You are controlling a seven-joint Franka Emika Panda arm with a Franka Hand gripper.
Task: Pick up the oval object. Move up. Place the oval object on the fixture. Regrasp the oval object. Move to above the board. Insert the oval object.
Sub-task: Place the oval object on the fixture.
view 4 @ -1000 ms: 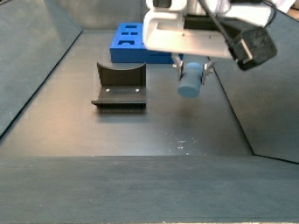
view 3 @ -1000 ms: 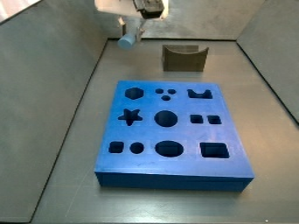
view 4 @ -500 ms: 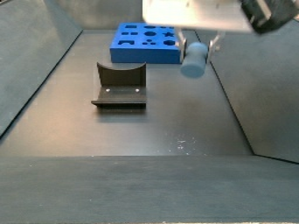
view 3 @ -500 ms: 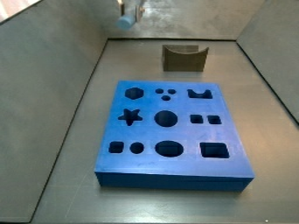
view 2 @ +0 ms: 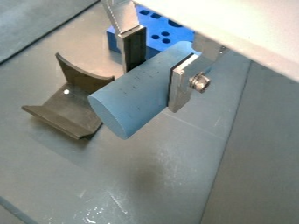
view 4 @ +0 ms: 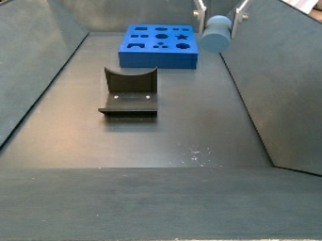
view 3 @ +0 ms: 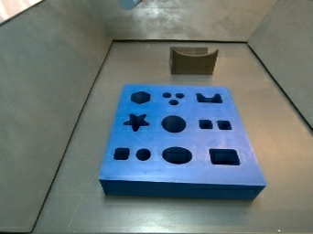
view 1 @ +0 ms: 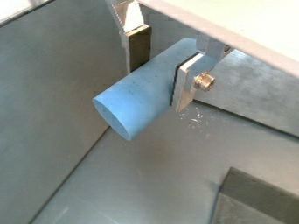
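My gripper (view 4: 217,13) is high above the floor, shut on the oval object (view 4: 217,34), a pale grey-blue stubby peg held crosswise between the silver fingers (view 1: 187,80). Both wrist views show the peg (view 1: 138,98) (view 2: 131,98) clamped near its back end, with the lighter end face sticking out. The fixture (view 4: 128,92) stands on the floor below and to the side; it also shows in a side view (view 3: 192,60) and a wrist view (view 2: 70,112). The blue board (view 3: 184,137) (view 4: 160,45) lies flat with its dark holes open. In a side view only a bit of the peg (view 3: 127,4) shows at the frame's upper edge.
Grey walls (view 3: 61,110) (view 4: 277,94) slope up around the dark floor (view 4: 164,141). The board's far end (view 2: 158,39) shows behind the fingers in a wrist view.
My gripper has risen with the oval object held in it, moving up until it is almost out of one side view. Board and fixture have not moved.
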